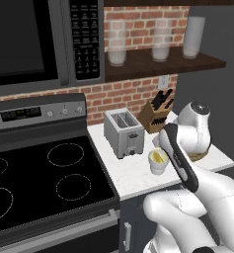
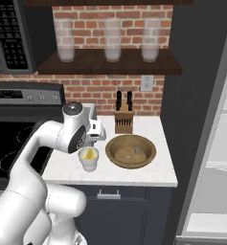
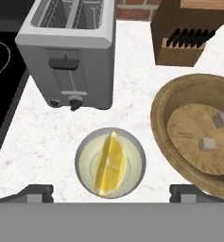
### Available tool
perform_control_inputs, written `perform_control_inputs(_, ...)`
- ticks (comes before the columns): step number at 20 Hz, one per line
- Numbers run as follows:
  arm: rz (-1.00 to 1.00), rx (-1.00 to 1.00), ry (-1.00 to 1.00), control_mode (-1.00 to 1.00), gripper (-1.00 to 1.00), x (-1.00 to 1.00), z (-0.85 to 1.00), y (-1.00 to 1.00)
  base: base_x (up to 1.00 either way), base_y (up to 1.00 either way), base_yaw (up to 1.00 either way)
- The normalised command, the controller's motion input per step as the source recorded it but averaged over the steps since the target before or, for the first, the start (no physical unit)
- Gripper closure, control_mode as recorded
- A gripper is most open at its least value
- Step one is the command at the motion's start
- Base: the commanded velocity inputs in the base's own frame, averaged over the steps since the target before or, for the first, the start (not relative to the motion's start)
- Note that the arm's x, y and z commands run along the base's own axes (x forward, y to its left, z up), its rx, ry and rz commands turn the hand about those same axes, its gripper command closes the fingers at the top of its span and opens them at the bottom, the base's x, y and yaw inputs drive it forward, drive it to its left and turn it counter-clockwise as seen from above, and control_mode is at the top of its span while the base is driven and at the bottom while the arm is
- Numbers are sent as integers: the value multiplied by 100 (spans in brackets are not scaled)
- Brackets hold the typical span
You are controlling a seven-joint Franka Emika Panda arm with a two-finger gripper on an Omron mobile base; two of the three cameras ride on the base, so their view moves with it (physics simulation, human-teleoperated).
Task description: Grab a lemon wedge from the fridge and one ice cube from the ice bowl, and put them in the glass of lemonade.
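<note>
The glass of lemonade (image 3: 83, 158) stands on the white counter, and the lemon wedge (image 3: 109, 164) lies in it on its edge in the pale yellow liquid. My gripper (image 3: 111, 193) hangs straight above the glass, open, with one dark fingertip (image 3: 38, 192) on each side of it and nothing between them. In the right base view the gripper (image 2: 91, 141) is just over the glass (image 2: 88, 162). Right of the glass sits the ice bowl (image 3: 161, 118), brown and shallow, with two ice cubes (image 3: 207, 144) inside. The fridge (image 2: 220, 167) stands open at the right.
A silver toaster (image 3: 71, 52) stands behind the glass and a wooden knife block (image 3: 189, 33) behind the bowl. The black stove (image 1: 39, 183) borders the counter on the left. Tall frosted glasses (image 2: 112, 40) line a dark shelf above, beside the microwave (image 1: 29, 39).
</note>
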Motion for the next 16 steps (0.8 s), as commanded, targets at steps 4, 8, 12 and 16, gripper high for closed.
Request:
perform_control_inputs(4,0,8,0,-100,-100,-9,23,-20,0,0,0)
perform_control_inputs(8,0,8,0,-100,-100,0,4,-37,0,0,0)
perform_control_inputs(12,0,5,0,-100,-100,0,0,-50,0,0,0)
perform_control_inputs(16,0,1,0,-100,-100,0,0,-42,0,0,0)
